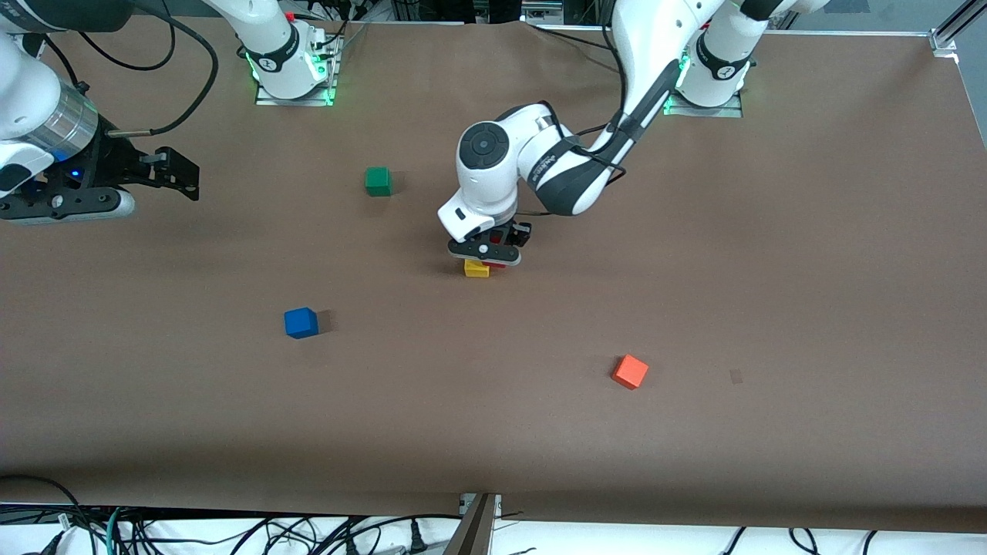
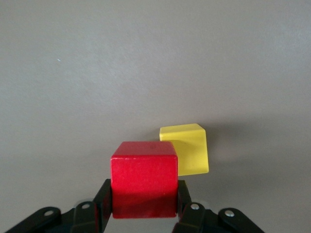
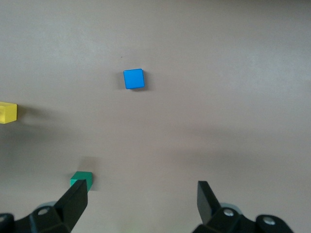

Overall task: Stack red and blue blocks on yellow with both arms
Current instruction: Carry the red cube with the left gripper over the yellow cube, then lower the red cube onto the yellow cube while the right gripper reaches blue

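Note:
My left gripper [image 1: 494, 257] is shut on the red block [image 2: 144, 178], holding it just above and beside the yellow block [image 1: 476, 268] in the middle of the table. In the left wrist view the yellow block [image 2: 186, 148] shows partly past the red one. The red block barely shows in the front view [image 1: 496, 264], under the gripper. The blue block [image 1: 301, 322] lies on the table nearer the front camera, toward the right arm's end; it also shows in the right wrist view [image 3: 133, 78]. My right gripper [image 1: 179, 176] is open and empty, held up over the right arm's end of the table.
A green cube [image 1: 378, 181] lies farther from the front camera than the blue block. An orange cube [image 1: 630, 371] lies nearer the front camera, toward the left arm's end. The brown table [image 1: 771, 270] spreads wide around them.

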Robot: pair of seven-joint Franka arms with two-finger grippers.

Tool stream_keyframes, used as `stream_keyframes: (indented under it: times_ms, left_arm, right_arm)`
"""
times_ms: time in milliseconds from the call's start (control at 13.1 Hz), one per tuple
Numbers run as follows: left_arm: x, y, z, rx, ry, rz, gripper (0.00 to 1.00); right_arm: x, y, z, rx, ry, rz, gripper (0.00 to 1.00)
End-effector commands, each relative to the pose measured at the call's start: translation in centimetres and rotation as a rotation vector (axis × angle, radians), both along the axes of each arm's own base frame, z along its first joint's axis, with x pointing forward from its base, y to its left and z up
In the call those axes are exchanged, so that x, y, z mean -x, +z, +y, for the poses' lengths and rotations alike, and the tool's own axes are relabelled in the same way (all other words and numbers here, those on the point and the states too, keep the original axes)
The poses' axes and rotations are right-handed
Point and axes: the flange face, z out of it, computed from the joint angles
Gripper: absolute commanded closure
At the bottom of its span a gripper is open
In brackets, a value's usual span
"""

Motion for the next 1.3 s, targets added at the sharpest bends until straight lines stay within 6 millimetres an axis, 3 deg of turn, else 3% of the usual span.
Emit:
stream_keyframes:
  times_ms: [0, 306, 536, 919, 1226]
  left_arm:
    - [-0.9, 0.1, -0.3, -0.015, 0.026, -0.019, 0.9]
    - [-1.2, -0.4, -1.9, 0.007, 0.099, -0.027, 0.9]
    - [-0.4, -0.7, -2.7, 0.006, 0.115, -0.023, 0.9]
    - [0.3, -0.7, -3.4, 0.017, 0.127, -0.008, 0.89]
    - [0.2, -1.7, -3.4, 0.015, 0.142, -0.002, 0.87]
  right_arm:
    - [-0.5, 0.1, -0.5, 0.009, -0.004, -0.006, 0.0]
    - [-0.9, -0.4, -1.6, 0.006, -0.031, -0.004, 0.0]
    - [-1.6, -1.4, -3.9, -0.007, -0.064, 0.017, 0.0]
    - [-1.9, -2.2, -4.7, -0.025, -0.075, 0.032, 0.0]
    - [-2.0, -1.4, -4.8, -0.028, -0.077, 0.017, 0.0]
